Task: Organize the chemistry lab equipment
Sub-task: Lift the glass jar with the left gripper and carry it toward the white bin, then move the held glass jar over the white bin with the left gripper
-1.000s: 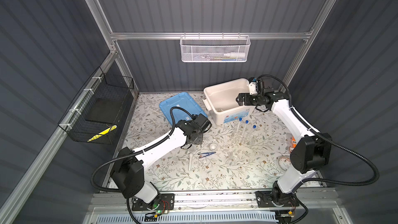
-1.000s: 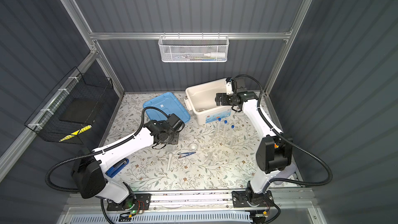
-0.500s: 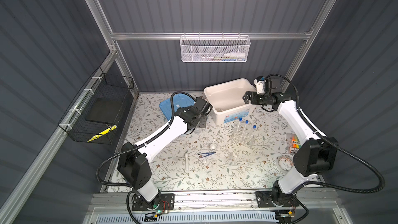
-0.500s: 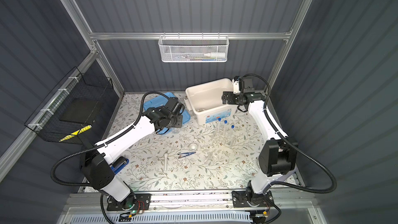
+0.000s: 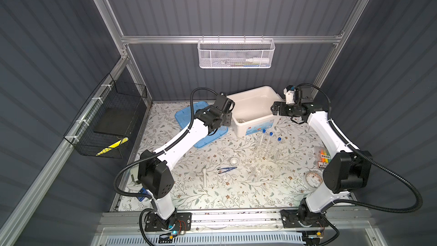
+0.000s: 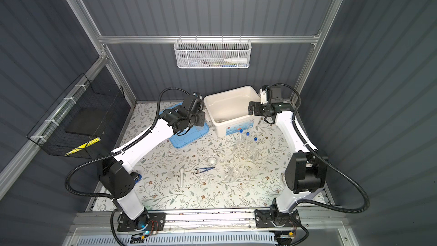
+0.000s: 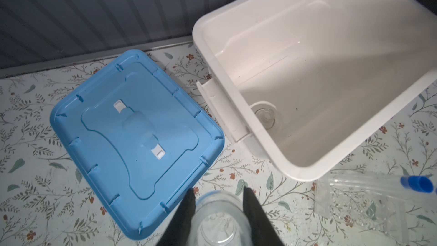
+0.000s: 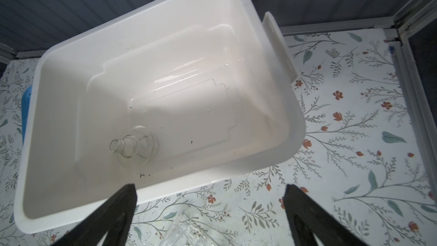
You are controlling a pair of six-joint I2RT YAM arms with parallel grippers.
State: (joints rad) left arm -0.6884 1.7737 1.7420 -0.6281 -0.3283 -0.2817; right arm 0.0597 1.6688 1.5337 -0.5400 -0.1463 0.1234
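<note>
Left gripper (image 7: 218, 192) is pinching a small clear glass vessel (image 7: 220, 223), jaws partly closed on its sides. Right gripper (image 8: 210, 188) is hovering over the white bin (image 8: 59, 67), jaws spread wide.

We see dark ribbed walls (image 5: 236, 3) on an aluminium frame (image 5: 227, 39), a floral-patterned floor (image 5: 236, 195), and a white mesh basket (image 5: 212, 54) holding, perhaps, pens.

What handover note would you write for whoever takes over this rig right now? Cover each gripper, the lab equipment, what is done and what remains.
Left gripper: shut on a clear glass vessel, near the blue lid.
Right gripper: open, empty, beside the white bin.
Done: one glass flask in the bin.
Left: held vessel, test tubes in rack, white bowl, pestle, tweezers, second glass vessel.
</note>
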